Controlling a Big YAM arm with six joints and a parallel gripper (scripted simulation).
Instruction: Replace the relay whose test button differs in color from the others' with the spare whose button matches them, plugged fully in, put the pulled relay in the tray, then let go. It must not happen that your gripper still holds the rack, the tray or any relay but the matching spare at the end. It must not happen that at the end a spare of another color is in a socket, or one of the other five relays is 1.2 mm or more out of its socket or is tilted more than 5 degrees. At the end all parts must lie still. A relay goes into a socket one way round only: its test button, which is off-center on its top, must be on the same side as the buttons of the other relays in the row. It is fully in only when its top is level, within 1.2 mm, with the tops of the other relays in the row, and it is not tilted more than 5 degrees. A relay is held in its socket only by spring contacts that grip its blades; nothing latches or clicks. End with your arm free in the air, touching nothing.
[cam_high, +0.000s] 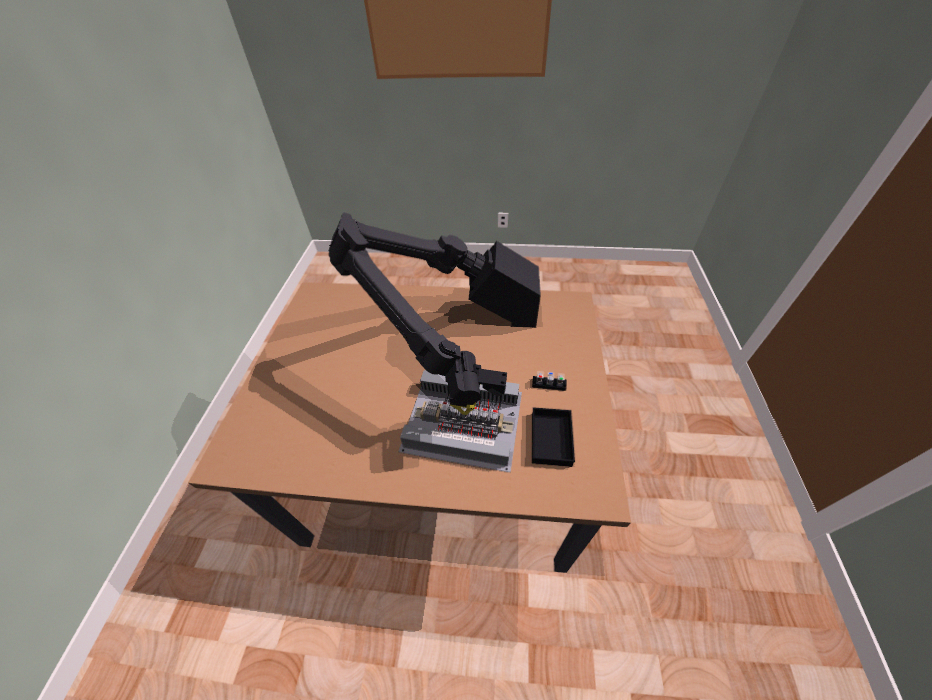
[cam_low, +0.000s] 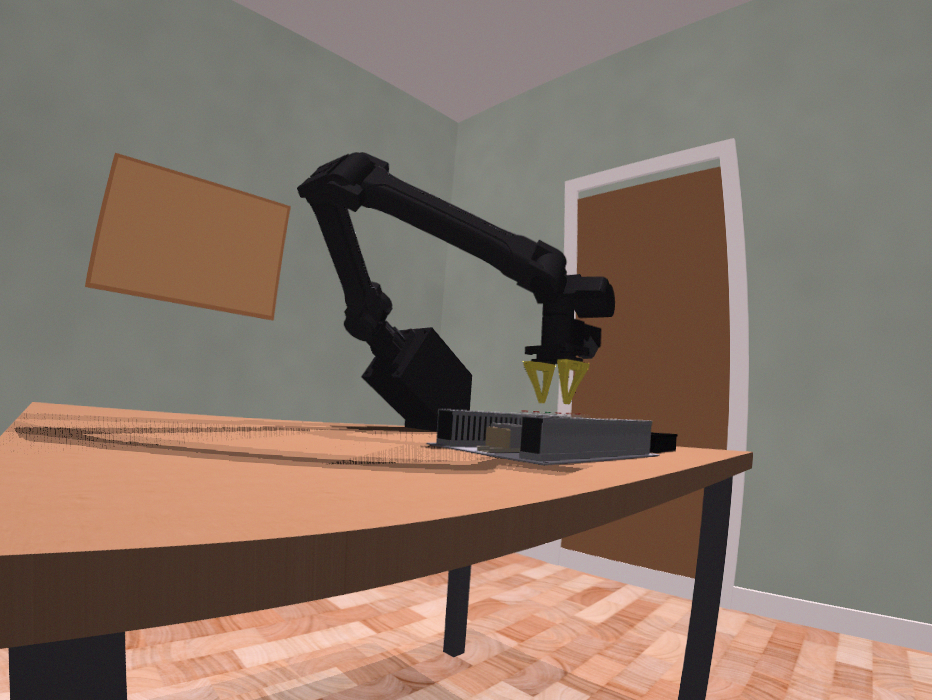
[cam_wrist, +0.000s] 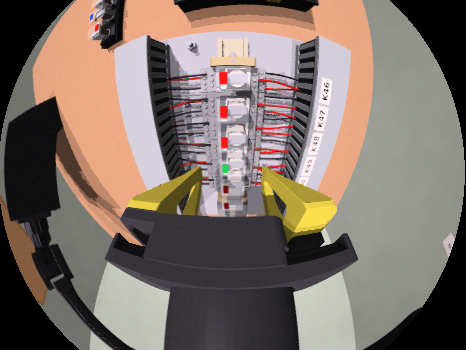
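My gripper (cam_high: 464, 409) (cam_low: 555, 401) (cam_wrist: 231, 172) is open and empty, pointing down just above the relay row. In the wrist view its fingertips stand either side of the row, around the green-button relay (cam_wrist: 237, 170). That relay sits in the row. The other relays (cam_wrist: 239, 78) (cam_wrist: 238, 108) (cam_wrist: 237, 140) show red buttons on the left; the two nearest the gripper are shaded. A black holder (cam_high: 549, 385) (cam_wrist: 118, 31) carries spares: one red-button spare (cam_high: 540, 377) (cam_wrist: 100, 33), one blue and one green. The black tray (cam_high: 553, 435) (cam_low: 663, 442) looks empty.
Grey slotted wire ducts (cam_high: 456, 451) (cam_low: 587, 437) flank the row, with red and black wires between. Beige end blocks (cam_wrist: 233, 61) close the rail. The holder and tray stand on the table (cam_high: 339, 467) to the right of the panel in the top view.
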